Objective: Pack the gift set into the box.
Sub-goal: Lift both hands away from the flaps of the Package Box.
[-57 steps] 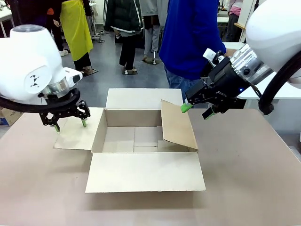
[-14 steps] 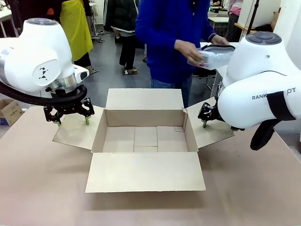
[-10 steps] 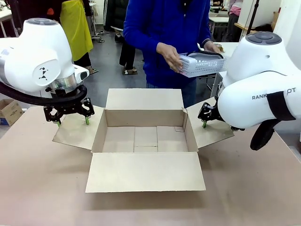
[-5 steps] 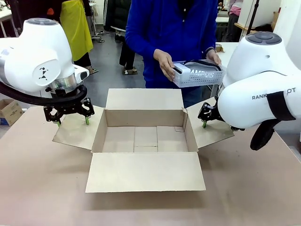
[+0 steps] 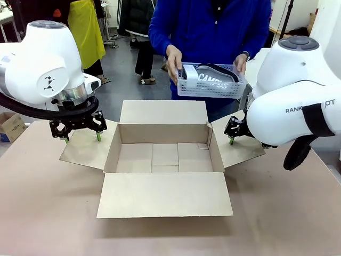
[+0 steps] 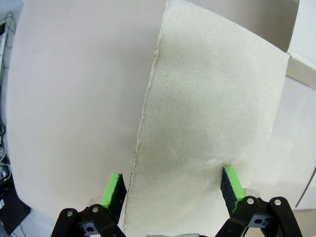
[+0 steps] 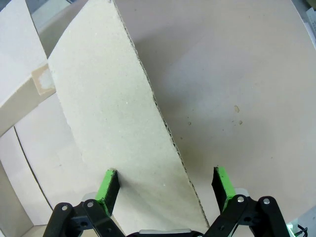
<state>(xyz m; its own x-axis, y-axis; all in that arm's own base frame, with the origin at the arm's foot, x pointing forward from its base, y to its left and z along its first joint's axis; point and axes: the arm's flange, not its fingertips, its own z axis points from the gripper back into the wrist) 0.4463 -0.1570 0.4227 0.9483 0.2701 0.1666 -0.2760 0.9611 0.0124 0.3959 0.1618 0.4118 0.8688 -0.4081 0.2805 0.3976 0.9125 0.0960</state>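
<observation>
The gift set (image 5: 210, 81) was held level in the person's hands (image 5: 174, 66) at upper centre of frame, above and beyond the far flap (image 5: 162, 111) of the open box (image 5: 162, 133), its long axis parallel to the box's. Left hand (image 6: 172, 183) and right hand (image 7: 166, 180) were spread and empty over the side flaps (image 5: 85, 151). The right hand lay nearer the gift set.

The right arm (image 5: 290, 120) reads "RANK" and "OT"; the gift set (image 5: 210, 88) shows "CAMP…".

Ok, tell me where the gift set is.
Front view: the person holds the gift set in the air beyond the far flap of the box, right of centre.
</observation>
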